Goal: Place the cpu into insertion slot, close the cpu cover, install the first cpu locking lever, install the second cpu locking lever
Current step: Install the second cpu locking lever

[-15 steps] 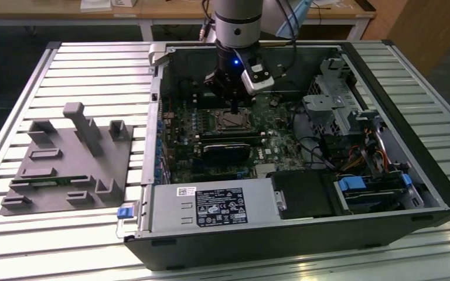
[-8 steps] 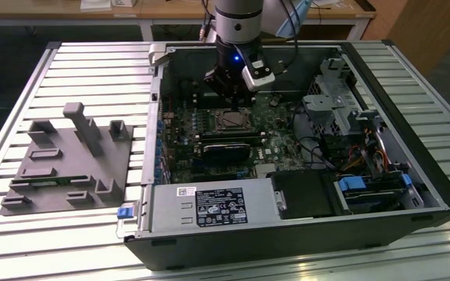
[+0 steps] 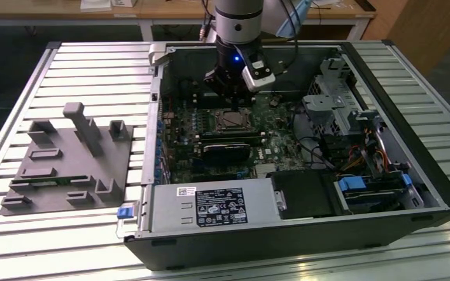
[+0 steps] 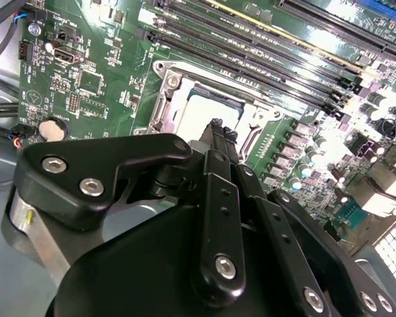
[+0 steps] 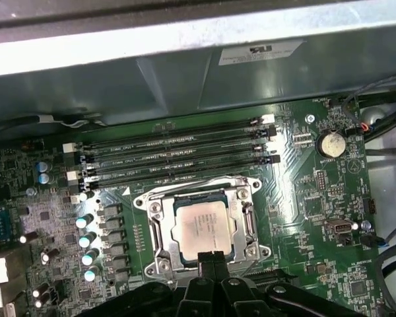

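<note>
Black open PC case (image 3: 381, 193) lies on slatted metal table (image 3: 92, 70) (wooden desks behind). Pale silvery square cpu (image 5: 203, 226) sits in silver-rimmed insertion slot (image 5: 160, 261), thin silvery cover frame (image 5: 247, 191) down around it. Black gripper (image 5: 213, 257) fingertips pinched together, empty, at socket edge.

the exterior view looks steeply down from a distance on the open computer case (image 3: 287, 193), while both wrist views sit close, probably just above the motherboard (image 5: 303, 191), sharing its insertion slot (image 5: 201, 224).
</note>
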### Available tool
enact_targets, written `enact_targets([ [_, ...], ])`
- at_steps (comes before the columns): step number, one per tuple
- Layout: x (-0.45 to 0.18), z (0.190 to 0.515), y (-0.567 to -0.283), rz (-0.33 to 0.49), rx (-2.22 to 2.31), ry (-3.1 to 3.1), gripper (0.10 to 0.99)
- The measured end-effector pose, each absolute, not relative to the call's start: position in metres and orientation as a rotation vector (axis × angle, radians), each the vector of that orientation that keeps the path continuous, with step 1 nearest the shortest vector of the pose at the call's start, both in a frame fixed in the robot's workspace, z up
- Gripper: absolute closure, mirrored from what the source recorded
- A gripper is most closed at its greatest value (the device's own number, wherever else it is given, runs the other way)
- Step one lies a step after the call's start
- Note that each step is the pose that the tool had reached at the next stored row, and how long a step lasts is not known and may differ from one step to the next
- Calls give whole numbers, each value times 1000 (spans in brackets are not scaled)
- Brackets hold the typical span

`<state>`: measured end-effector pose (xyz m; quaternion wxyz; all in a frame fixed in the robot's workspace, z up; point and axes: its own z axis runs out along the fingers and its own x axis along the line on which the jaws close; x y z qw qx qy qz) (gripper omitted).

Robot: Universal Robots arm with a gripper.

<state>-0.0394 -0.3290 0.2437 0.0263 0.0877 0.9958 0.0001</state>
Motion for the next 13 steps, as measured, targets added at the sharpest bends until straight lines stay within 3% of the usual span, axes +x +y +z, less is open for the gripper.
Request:
enact_targets([
  [13,-39,244,-337,0,271,3077,980],
])
